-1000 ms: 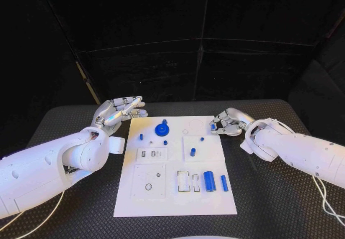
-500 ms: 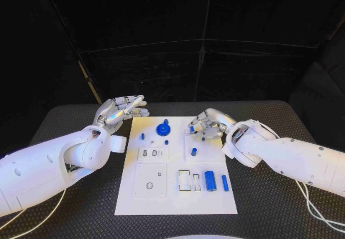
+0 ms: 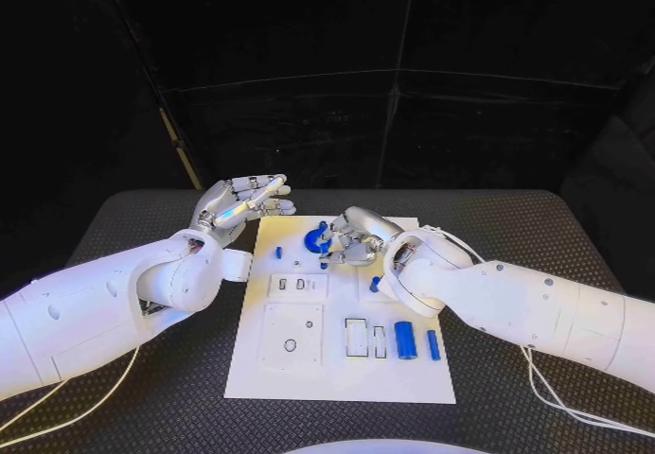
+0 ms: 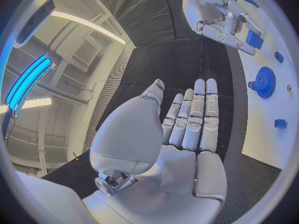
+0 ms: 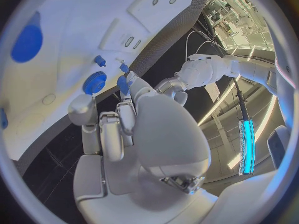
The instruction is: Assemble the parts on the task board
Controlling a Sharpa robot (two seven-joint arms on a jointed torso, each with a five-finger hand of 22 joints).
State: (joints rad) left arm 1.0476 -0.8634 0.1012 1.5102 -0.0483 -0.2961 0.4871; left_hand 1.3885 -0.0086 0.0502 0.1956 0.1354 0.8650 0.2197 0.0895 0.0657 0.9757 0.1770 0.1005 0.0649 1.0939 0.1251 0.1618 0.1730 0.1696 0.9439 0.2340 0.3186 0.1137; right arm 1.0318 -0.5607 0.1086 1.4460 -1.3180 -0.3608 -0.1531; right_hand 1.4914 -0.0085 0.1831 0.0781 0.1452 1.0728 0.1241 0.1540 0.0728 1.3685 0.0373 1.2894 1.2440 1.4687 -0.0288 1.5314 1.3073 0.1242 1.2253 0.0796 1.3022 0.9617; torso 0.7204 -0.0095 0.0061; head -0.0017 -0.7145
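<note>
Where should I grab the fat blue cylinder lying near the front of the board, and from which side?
Grip the blue cylinder across its middle, coming straight down, fingers on its long sides. It lies flat with a slim blue bar beside it, so a sideways approach would likely bump that. The right hand pinches a small blue part; the left hand is free.

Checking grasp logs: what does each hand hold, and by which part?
Right hand pinches a small blue part by its end; left hand holds nothing.

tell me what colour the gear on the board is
Blue. The gear shows best in the left wrist view, lying on the white board.
</note>
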